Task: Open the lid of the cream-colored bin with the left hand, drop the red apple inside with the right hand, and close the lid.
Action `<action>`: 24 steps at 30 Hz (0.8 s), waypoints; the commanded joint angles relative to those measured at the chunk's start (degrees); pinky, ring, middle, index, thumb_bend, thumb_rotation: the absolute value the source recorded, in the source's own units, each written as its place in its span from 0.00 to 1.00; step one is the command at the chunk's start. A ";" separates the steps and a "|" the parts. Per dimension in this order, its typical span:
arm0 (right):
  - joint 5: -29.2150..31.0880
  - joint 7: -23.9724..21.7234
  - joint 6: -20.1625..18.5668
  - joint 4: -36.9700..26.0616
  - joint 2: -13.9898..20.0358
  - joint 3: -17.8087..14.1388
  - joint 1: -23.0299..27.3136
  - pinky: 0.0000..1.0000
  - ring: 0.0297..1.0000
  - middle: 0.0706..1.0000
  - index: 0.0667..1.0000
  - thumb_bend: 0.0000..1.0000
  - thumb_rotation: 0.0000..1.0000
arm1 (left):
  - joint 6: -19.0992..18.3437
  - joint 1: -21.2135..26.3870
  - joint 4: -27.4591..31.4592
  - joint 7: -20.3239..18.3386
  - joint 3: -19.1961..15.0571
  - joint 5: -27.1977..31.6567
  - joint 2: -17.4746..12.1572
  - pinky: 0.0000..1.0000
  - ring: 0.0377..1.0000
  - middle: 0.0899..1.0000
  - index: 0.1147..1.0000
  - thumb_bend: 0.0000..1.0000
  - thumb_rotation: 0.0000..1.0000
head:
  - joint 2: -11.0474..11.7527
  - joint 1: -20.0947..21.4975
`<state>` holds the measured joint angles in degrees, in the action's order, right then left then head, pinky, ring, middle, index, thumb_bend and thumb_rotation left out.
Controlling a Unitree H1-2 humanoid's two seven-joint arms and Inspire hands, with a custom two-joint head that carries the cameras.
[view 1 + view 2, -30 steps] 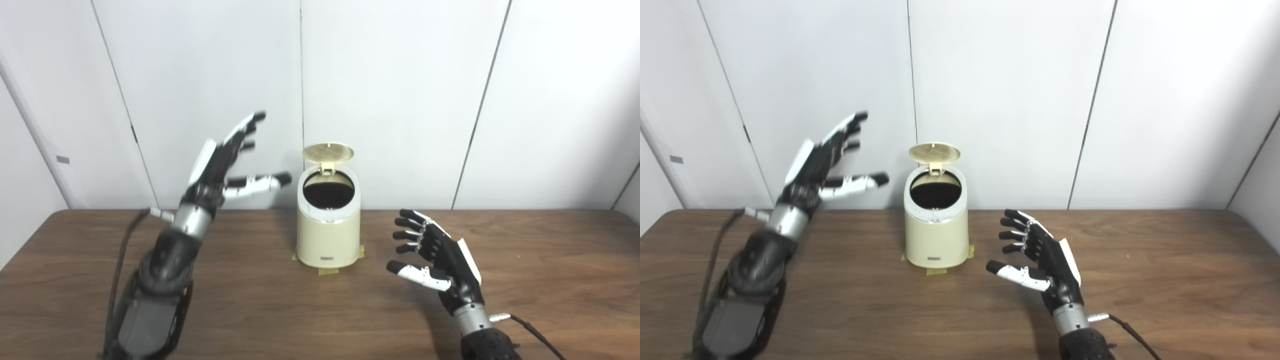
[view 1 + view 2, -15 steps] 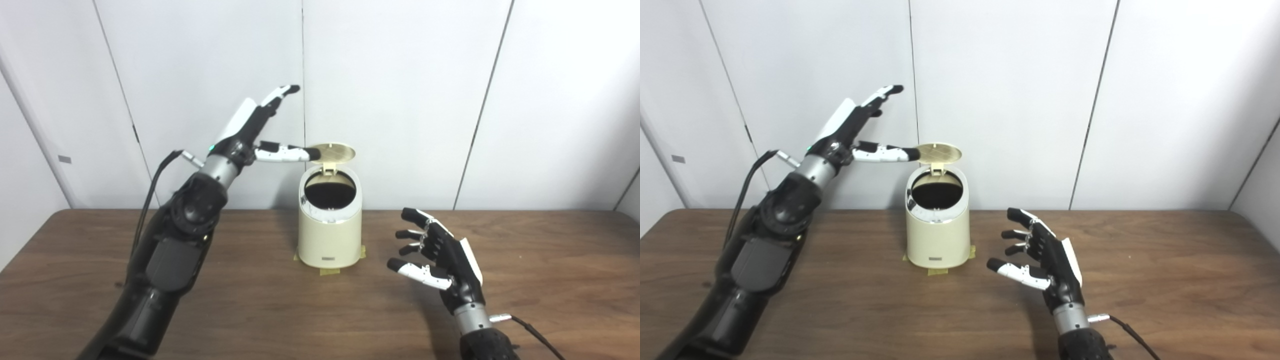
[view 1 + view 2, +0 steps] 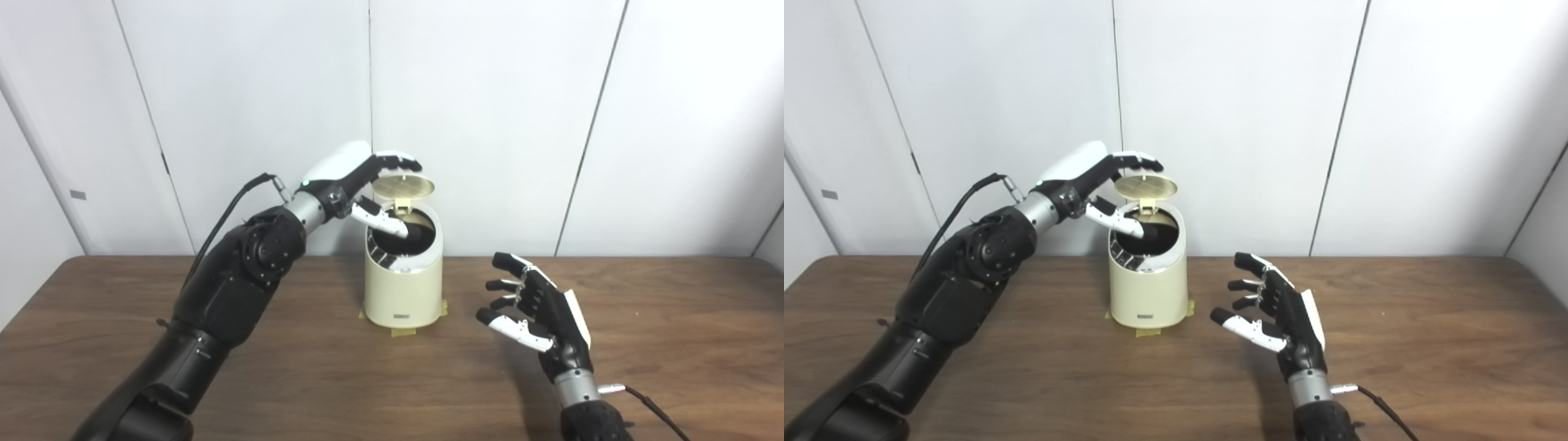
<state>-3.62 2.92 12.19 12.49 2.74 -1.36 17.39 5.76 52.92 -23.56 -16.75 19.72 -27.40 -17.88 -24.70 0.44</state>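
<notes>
The cream-colored bin (image 3: 402, 288) stands at the back middle of the wooden table, its round lid (image 3: 403, 185) tipped up on its rear hinge and the dark opening showing. My left hand (image 3: 361, 180) is at the lid, fingers apart: the fingers reach over the lid's top edge and the thumb points down across the opening. My right hand (image 3: 539, 315) hovers open to the right of the bin, palm turned toward it, holding nothing. No red apple shows in either view; the bin's inside is too dark to read.
Tape tabs (image 3: 401, 332) hold the bin's base to the table (image 3: 674, 331). White wall panels stand close behind the bin. My left forearm (image 3: 245, 269) crosses the space left of the bin, with a cable looping behind it.
My left hand has swung from high on the left over to the lid, fingers now curved over its top edge. The lid still stands up. My right hand has barely shifted.
</notes>
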 commanded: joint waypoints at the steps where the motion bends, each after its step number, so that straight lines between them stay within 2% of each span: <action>1: -0.40 0.83 1.70 -1.19 -0.25 -0.14 2.57 0.50 0.65 0.78 0.74 0.82 0.41 | 1.27 3.57 1.69 -0.58 -0.15 -0.53 -1.11 0.75 0.88 0.80 0.76 1.00 0.39 | -0.05 0.10; 3: -0.35 0.94 1.61 -1.35 -0.44 -0.12 2.56 0.49 0.65 0.79 0.74 0.79 0.40 | 0.79 3.11 2.76 -1.47 -0.13 -0.88 -1.35 0.83 0.92 0.78 0.75 1.00 0.40 | -0.06 0.11; 6: 0.37 0.82 1.65 -1.12 -0.72 -0.22 2.59 0.50 0.65 0.80 0.74 0.77 0.38 | 0.22 2.79 4.59 -2.69 -0.03 -2.08 -2.04 0.87 0.95 0.78 0.75 1.00 0.40 | -0.17 0.12; 11: 0.65 0.79 1.72 -0.63 -0.96 -0.29 2.90 0.50 0.65 0.81 0.74 0.76 0.37 | 1.17 2.67 6.83 -3.38 0.15 -3.95 -3.24 0.89 0.93 0.77 0.74 1.00 0.42 | -0.36 0.09; 17: -0.90 1.31 2.16 -0.31 -1.06 0.24 3.12 0.48 0.64 0.79 0.73 0.76 0.39 | 1.23 2.35 10.09 -4.76 0.26 -4.91 -4.47 0.99 0.95 0.77 0.74 1.00 0.44 | -0.56 0.24; 24: -1.84 1.80 1.70 -1.08 -1.28 0.75 3.15 0.47 0.62 0.78 0.74 0.73 0.38 | 0.65 1.87 13.96 -6.30 0.78 -7.89 -5.82 1.00 0.94 0.74 0.74 1.00 0.41 | -0.99 0.67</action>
<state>-5.36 4.36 12.21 13.12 1.71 -0.68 18.11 5.91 52.21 -11.35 -23.34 21.03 -34.40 -22.47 -25.66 1.05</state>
